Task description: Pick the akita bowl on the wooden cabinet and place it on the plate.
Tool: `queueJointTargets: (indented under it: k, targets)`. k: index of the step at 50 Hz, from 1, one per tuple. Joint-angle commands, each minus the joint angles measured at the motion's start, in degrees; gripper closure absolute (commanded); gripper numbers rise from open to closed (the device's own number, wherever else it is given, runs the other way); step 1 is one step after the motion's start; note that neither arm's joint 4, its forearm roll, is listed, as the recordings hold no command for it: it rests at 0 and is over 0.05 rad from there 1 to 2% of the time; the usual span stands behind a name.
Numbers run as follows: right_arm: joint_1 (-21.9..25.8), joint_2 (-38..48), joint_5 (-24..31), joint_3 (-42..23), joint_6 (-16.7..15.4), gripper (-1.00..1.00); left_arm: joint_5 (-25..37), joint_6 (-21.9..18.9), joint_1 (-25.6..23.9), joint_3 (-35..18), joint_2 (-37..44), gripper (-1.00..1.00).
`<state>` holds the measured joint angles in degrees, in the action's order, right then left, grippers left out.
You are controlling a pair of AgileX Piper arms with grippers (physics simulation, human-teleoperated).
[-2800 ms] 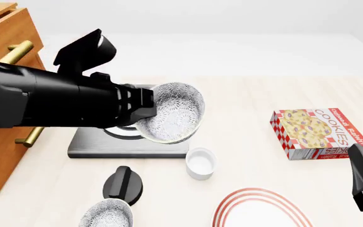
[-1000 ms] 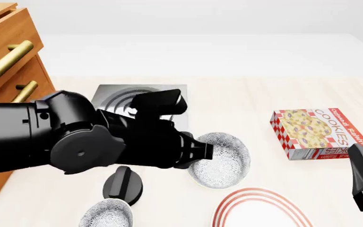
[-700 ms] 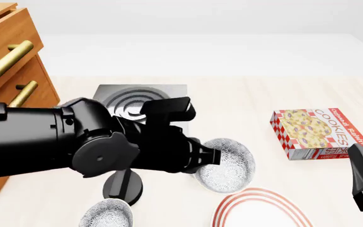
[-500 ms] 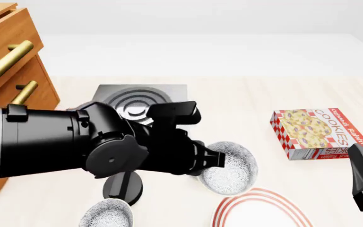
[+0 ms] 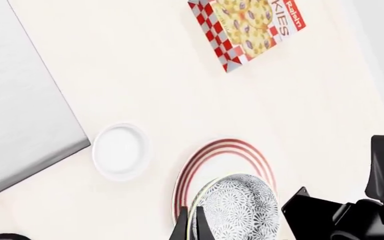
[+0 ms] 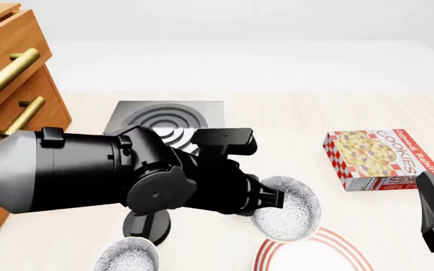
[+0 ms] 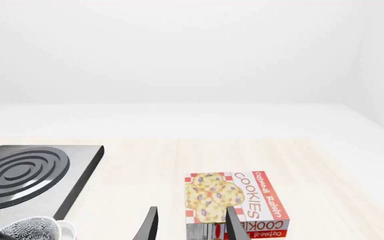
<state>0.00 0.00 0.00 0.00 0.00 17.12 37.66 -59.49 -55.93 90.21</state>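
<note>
Far left, wooden cabinet (image 6: 9,79), drawers with brass handles, nothing to do there now. Next, stove slab (image 6: 164,121) at the back, black knob thing (image 6: 147,223) and a twin speckled bowl (image 6: 129,255) at the near edge. The left arm crosses the middle; left end effector (image 5: 189,226) is clamped narrow on the rim of the akita bowl (image 6: 287,209), one finger inside, one outside. Bowl is in the air, tilted, just over the far edge of the plate (image 6: 330,254). Cookie box (image 6: 381,159) on the desk further right. Right end effector (image 7: 190,222) idles far right, fingers parted wide, holding nothing.

Risks: bowl is off-centre over the plate's rim, so a release here could leave it half on the desk or tip it. Rim pinch is thin; a tilt may let it slip.

Views: left wrist view shows part of the plate, red rings, the bowl overlapping it, plus the white cup (image 5: 119,151) just beside the plate. Front view hides the cup behind the arm and crops the plate. Right wrist view misses the plate.
</note>
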Motion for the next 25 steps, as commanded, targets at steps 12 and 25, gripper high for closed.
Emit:
queueJointTargets:
  k: [12,25]
  targets:
    - [0.0,0.0,0.0,0.0,0.0,-1.00,-0.3,-0.4,-1.3,-2.0,2.3,1.00]
    - [0.0,0.0,0.0,0.0,0.0,-1.00,-1.1,0.0,-2.1,-2.9,4.7,1.00]
